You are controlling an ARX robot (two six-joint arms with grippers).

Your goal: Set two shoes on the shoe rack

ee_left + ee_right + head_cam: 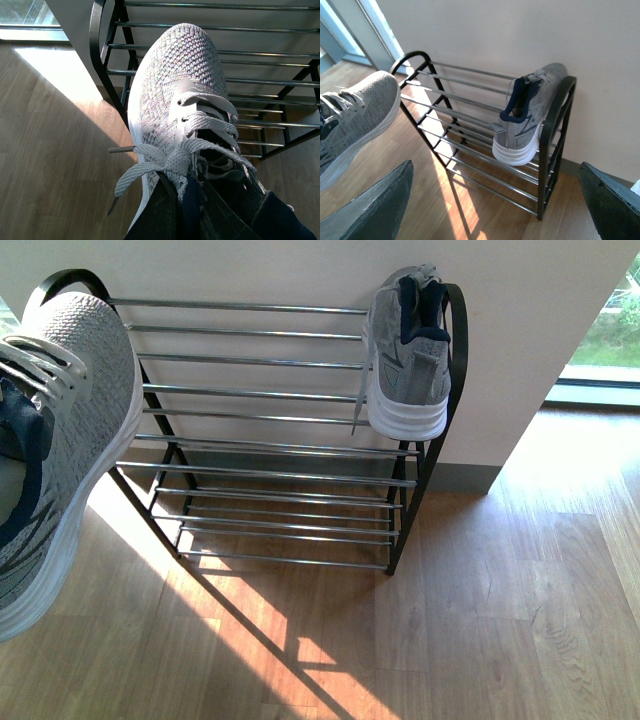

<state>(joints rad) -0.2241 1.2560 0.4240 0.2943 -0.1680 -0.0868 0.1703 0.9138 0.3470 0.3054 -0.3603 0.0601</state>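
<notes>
One of two shoes is done. The placed sneaker (408, 350) sits heel-down on the upper rods of the shoe rack (260, 390), well ahead of the right gripper (495, 167), whose jaws stand wide apart and empty. The left gripper (195, 200) is clamped on the collar of the held sneaker (175, 90), which is airborne with its toe over the rods just ahead. Outstanding: set it down and release.
</notes>
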